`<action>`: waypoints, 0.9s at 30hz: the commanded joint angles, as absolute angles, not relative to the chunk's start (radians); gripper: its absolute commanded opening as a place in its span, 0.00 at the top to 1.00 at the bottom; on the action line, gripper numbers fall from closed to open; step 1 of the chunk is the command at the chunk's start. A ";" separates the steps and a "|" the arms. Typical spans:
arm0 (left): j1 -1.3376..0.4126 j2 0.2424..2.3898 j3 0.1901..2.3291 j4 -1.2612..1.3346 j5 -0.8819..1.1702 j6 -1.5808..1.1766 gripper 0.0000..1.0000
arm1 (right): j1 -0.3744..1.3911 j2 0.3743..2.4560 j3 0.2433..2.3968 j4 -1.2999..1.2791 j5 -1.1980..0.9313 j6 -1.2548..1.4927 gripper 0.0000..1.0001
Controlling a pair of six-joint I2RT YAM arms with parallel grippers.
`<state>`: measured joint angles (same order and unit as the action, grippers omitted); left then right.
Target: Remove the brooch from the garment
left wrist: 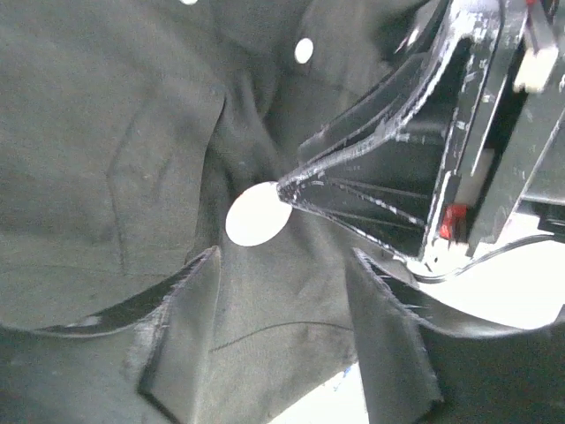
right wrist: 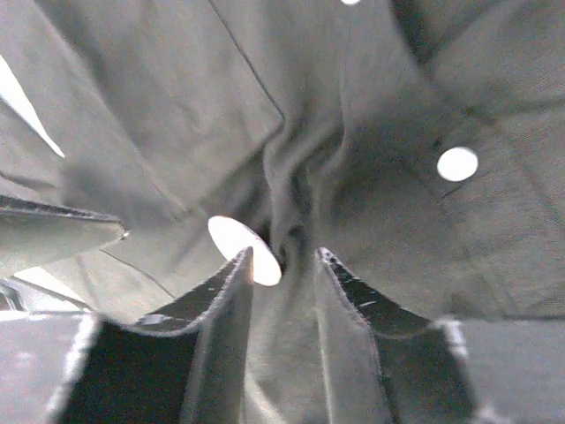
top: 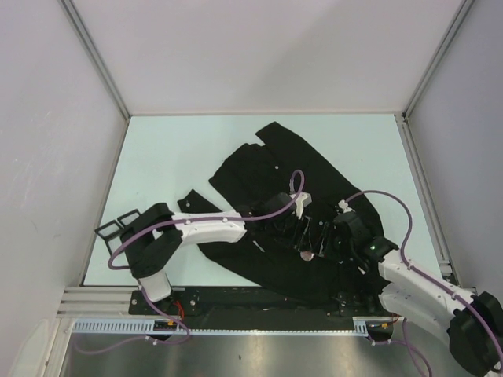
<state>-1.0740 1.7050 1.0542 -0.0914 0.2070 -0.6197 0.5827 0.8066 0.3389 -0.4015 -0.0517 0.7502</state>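
Observation:
The garment point(top: 267, 169) is a black shirt spread over the table. The brooch point(top: 307, 255) is a small pale round disc on it, between the two grippers. My left gripper point(top: 297, 229) is open and hovers over the cloth; in its wrist view the brooch point(left wrist: 257, 214) lies just beyond its fingers point(left wrist: 181, 331). My right gripper point(top: 328, 239) is down on the cloth, jaws narrowly apart. In its wrist view a bunched fold sits between the jaws, and the brooch point(right wrist: 231, 238) lies at its left fingertip point(right wrist: 238, 274), partly behind it. The fingertip also shows in the left wrist view point(left wrist: 296, 184), touching the brooch's edge.
White shirt buttons show near the brooch point(right wrist: 457, 163) point(left wrist: 304, 50). A sleeve of the shirt lies to the left, and a black frame point(top: 114, 226) sits by the left arm. Grey walls enclose the pale table point(top: 173, 149).

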 commanded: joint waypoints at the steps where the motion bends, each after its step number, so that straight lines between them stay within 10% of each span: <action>1: -1.088 1.747 1.025 -0.005 0.255 -0.673 0.41 | 0.615 0.851 0.325 -0.292 -0.117 0.724 0.66; 14: -1.092 1.796 1.014 0.008 0.212 -0.696 0.70 | 0.655 0.796 0.333 -0.325 -0.035 0.683 0.66; 27: -1.092 1.836 1.025 0.008 0.189 -0.696 0.78 | 0.684 0.845 0.347 -0.269 -0.032 0.667 0.68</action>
<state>-1.0847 1.8210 1.0134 -0.0231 0.2111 -0.6827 0.6754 0.8326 0.3183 -0.3271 -0.0425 0.6800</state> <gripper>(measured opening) 0.229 0.338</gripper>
